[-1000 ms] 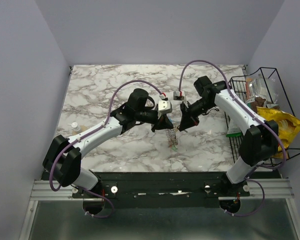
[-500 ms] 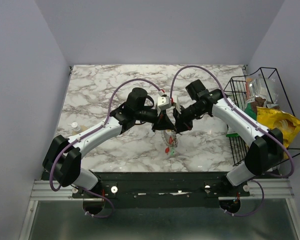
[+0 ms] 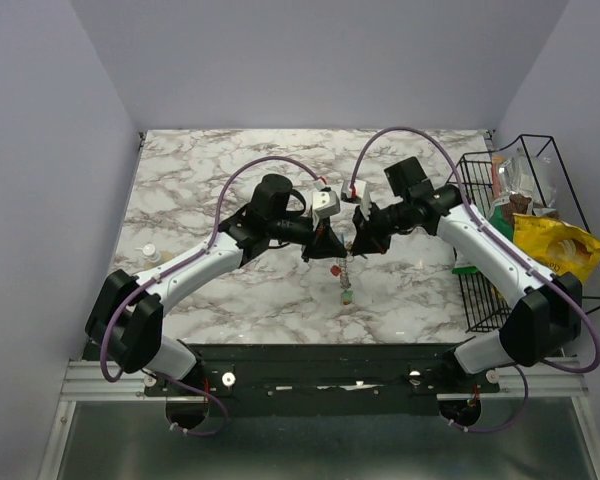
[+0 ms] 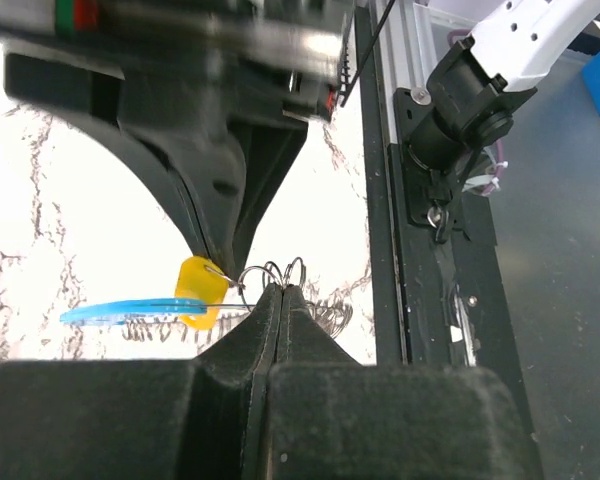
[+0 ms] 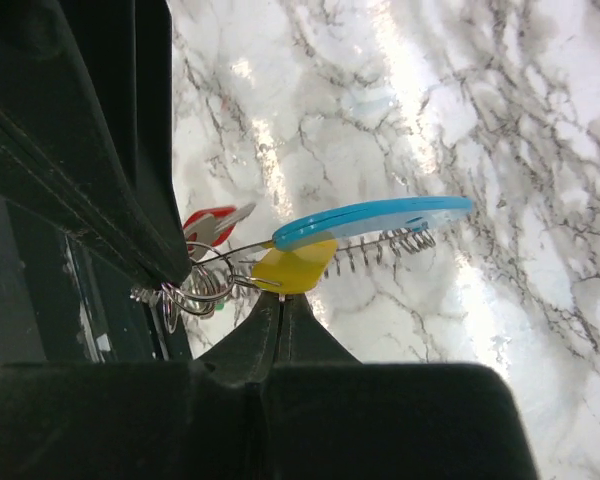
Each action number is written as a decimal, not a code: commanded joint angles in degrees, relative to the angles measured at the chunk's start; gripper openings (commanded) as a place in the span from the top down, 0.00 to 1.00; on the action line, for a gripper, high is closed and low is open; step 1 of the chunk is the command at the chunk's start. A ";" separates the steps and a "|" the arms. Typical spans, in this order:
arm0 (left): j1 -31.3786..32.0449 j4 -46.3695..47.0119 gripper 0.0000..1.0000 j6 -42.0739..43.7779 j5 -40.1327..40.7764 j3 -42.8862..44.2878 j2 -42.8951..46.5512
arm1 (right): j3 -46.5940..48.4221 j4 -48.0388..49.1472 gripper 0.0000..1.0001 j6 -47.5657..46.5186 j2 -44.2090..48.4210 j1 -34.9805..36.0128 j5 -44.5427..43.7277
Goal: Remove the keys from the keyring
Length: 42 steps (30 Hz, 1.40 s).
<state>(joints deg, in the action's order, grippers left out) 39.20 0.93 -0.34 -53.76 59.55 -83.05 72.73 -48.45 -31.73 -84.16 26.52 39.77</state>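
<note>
Right wrist view: keyring (image 5: 380,215) hangs above desk (image 5: 460,100). Left claw (image 4: 283,290) pinched shut on its wire coils, right claw (image 5: 282,298) shut on wire by yellow key (image 5: 292,268) just below ring's blue part. Prob. light, springy, slippery; grip key heads.

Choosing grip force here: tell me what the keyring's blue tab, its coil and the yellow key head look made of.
Blue tab: plastic by the look, smooth and slightly glossy, with a pale sheen along its edge. Coil: bare steel-like wire, silvery and glinting. Yellow key head: probably plastic or a rubbery cover, in a flat matte colour; cannot tell which.
</note>
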 commanded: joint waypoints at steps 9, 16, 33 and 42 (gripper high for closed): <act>0.88 -6.55 1.00 4.03 -10.05 -0.40 5.96 | 0.04 13.11 0.99 3.34 4.53 -4.99 -15.42; 0.88 -10.24 1.00 7.20 -10.14 -0.84 7.63 | 0.66 14.08 0.99 3.42 7.34 -6.48 -17.09; 0.96 -14.64 1.00 12.47 -7.77 -1.98 8.60 | 1.54 13.11 0.99 2.28 14.46 -6.75 -16.48; 0.96 -12.45 1.00 10.27 -6.19 -0.93 8.16 | 2.25 6.44 0.99 1.49 10.69 -5.79 -11.21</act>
<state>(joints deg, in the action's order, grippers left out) 39.40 -1.15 13.65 -52.97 59.55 -76.53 72.77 -44.14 -27.16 -71.75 24.60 38.46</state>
